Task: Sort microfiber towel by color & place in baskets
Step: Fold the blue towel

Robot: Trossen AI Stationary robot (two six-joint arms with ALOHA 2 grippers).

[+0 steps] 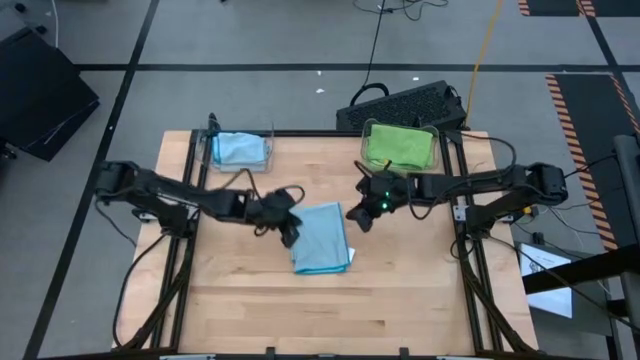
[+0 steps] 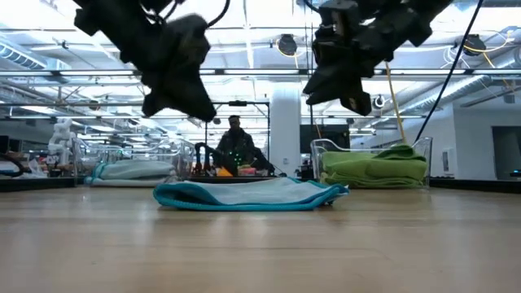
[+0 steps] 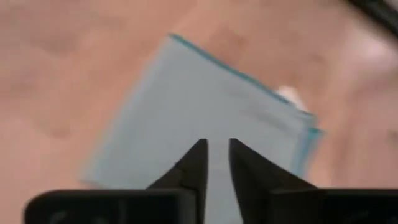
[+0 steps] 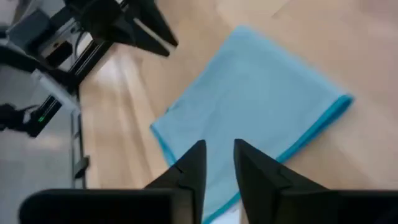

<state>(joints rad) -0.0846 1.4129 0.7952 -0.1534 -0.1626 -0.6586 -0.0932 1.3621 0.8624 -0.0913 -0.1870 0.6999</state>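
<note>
Towel, blue (image 1: pixel 322 238), folded flat at the table's (image 1: pixel 250 310) centre — left gripper (image 1: pixel 289 226) and right gripper (image 1: pixel 358 214) hang above either edge, fingers slightly apart, empty, probably poised to lift it toward the upper-left basket (image 1: pixel 241 150) holding blue; the upper-right basket (image 1: pixel 399 146) holds green.

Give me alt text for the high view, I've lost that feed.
A folded blue towel lies flat on the wooden table, with the left gripper and right gripper hovering at its two sides, holding nothing. At the far edge, one clear basket holds a blue towel and the other a green one.
</note>
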